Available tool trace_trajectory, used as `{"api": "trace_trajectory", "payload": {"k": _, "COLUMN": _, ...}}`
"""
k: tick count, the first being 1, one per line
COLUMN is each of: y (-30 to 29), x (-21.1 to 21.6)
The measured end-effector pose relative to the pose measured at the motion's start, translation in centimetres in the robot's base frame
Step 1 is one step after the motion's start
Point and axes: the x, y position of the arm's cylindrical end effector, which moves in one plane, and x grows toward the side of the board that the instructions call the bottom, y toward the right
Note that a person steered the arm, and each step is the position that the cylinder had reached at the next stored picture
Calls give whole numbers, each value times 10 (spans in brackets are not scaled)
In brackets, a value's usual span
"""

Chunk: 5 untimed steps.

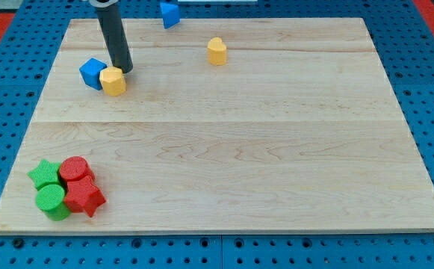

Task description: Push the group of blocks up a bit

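A tight group of blocks sits at the board's bottom left: a green star [44,174], a red cylinder [74,169], a green cylinder [51,201] and a red star [84,196]. They touch one another. My tip [124,69] is far above them, near the view's top left. It stands just behind a yellow block [113,81] that touches a blue cube [93,72] on its left.
A yellow block [217,51] stands alone at the upper middle of the wooden board [276,149]. A blue block [169,14] sits at the board's top edge. Blue pegboard surrounds the board.
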Motion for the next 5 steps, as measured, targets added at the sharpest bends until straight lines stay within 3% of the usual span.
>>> {"api": "trace_trajectory", "payload": {"k": 2, "y": 116, "x": 110}}
{"api": "trace_trajectory", "payload": {"k": 4, "y": 115, "x": 254}}
{"api": "trace_trajectory", "payload": {"k": 5, "y": 97, "x": 286}}
